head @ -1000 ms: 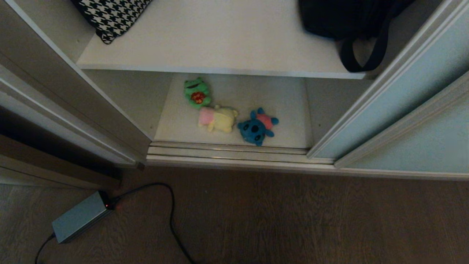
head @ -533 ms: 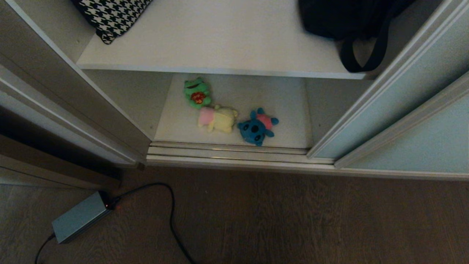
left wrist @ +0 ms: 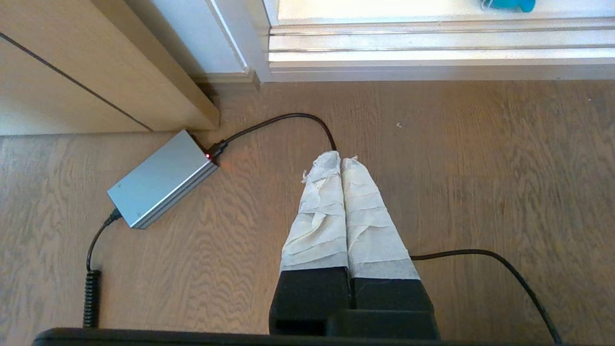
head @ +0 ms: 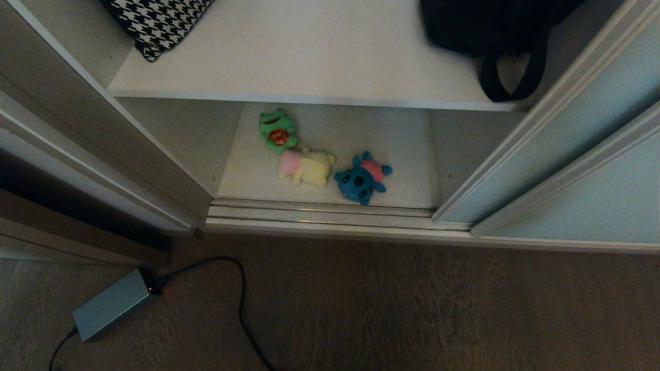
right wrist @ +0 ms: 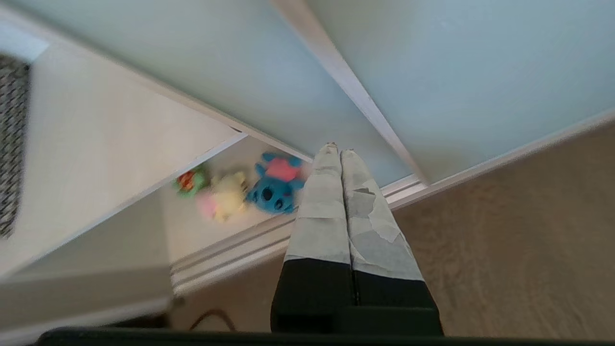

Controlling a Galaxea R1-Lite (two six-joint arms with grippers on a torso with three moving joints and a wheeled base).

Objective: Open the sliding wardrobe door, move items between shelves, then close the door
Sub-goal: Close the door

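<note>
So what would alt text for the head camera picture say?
Three small plush toys, green, pale yellow and blue, lie on the lower off-white wardrobe shelf, beside the slid-open frosted blue-green glass door. No robot arm shows.

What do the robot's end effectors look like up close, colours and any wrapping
Both look alike. The left end effector has two long tapering fingers wrapped in wrinkled off-white tape, frayed at the tips, on a black base. The right end effector has the same build; the pale tape on its fingers is patchier, with a torn edge on one side. No markings or cables of their own show.
</note>
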